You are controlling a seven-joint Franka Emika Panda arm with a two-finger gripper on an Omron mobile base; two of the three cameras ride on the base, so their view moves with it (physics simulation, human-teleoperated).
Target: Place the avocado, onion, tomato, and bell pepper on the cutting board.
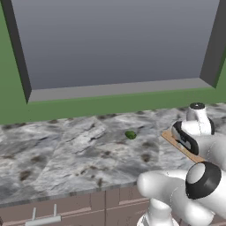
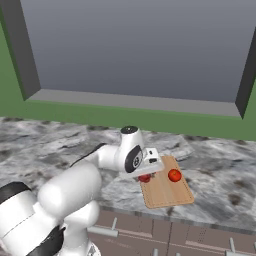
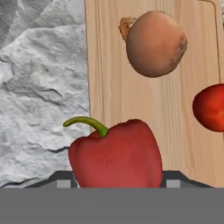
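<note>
The red bell pepper point(image 3: 116, 155) with its green stem sits between my gripper's point(image 3: 118, 181) two fingertips, and the gripper is shut on it. It hangs over the near left part of the light wooden cutting board point(image 3: 109, 92). On the board lie the brown onion point(image 3: 155, 43) and, at the right edge, the orange-red tomato point(image 3: 212, 107). From the right base view the gripper point(image 2: 148, 172) holds the bell pepper point(image 2: 145, 178) over the cutting board's point(image 2: 167, 192) left end, beside the tomato point(image 2: 174, 175). The dark green avocado point(image 1: 130, 135) rests on the counter, left of the cutting board point(image 1: 183, 148).
A grey marble counter point(image 1: 66, 150) runs left and right, with brown drawer fronts point(image 1: 88, 207) below its front edge. Behind it a green wall holds a large recessed grey window frame point(image 2: 135, 102). My own arm point(image 1: 194, 185) covers most of the board in the left base view.
</note>
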